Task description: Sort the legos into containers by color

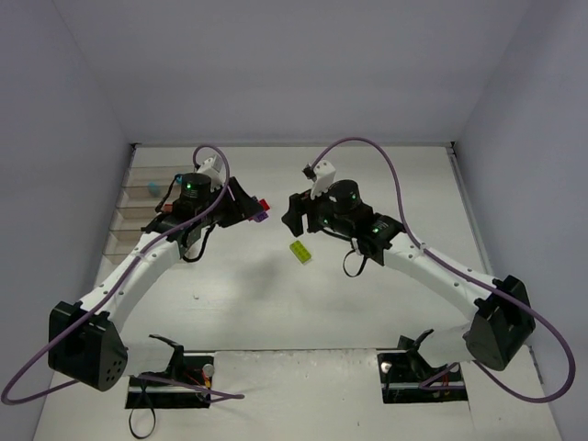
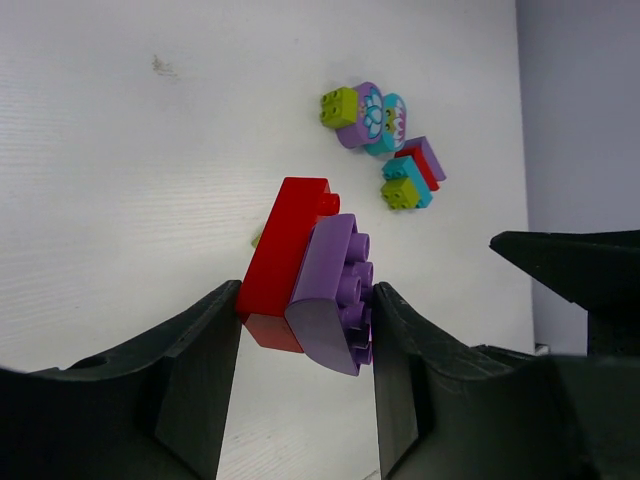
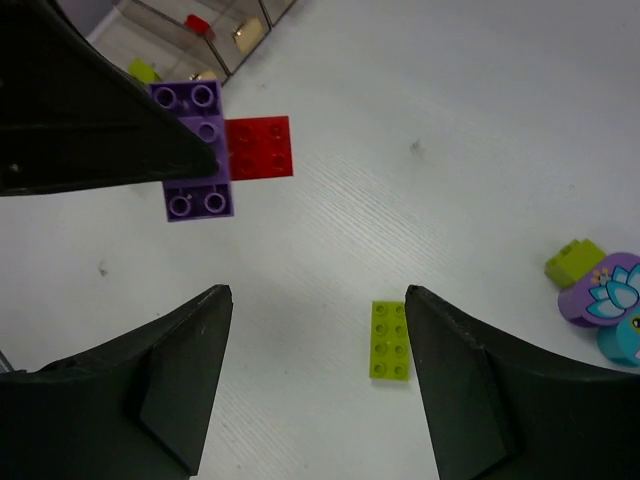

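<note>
As the left gripper [image 2: 307, 290] clamps a red-purple pair [image 2: 300, 250] of bricks clear of the table [image 1: 386, 175], the right gripper [image 3: 318, 292] hangs with its fingers apart and nothing between them. A lime brick [image 3: 390, 340] lies flat on open surface below it. The containers [image 1: 129, 220] line the table's left edge, near the left gripper. A small cluster [image 2: 385, 150] of bricks sits well apart from the lime brick, with bare tabletop between them.

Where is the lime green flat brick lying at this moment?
In the top view, the lime green brick lies near the middle of the table, close beneath the right gripper, whose jaws are open.
</note>
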You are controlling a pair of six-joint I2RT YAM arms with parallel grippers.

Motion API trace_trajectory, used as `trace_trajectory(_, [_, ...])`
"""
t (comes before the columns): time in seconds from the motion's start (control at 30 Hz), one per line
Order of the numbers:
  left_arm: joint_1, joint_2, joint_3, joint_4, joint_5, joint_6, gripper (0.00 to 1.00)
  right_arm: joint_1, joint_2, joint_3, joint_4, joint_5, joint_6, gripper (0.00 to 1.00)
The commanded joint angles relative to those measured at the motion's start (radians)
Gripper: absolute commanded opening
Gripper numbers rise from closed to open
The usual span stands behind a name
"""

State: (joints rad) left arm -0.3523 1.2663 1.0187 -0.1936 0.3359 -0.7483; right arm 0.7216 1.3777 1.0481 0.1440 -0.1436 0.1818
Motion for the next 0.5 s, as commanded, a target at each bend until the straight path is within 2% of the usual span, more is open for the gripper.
trace_trajectory(0.0, [-0.004, -0.018, 0.017, 0.126, 0.031, -0.094, 0.0, 0.007, -0.016, 0.035, 0.094, -0.056, 0.013, 0.67])
trace_trajectory(0.47, [-0.027, -0.022, 0.027, 0.154, 0.025, -0.135, 0.0, 0.01, 0.034, 0.107, 0.143, -0.113, 0.036, 0.64])
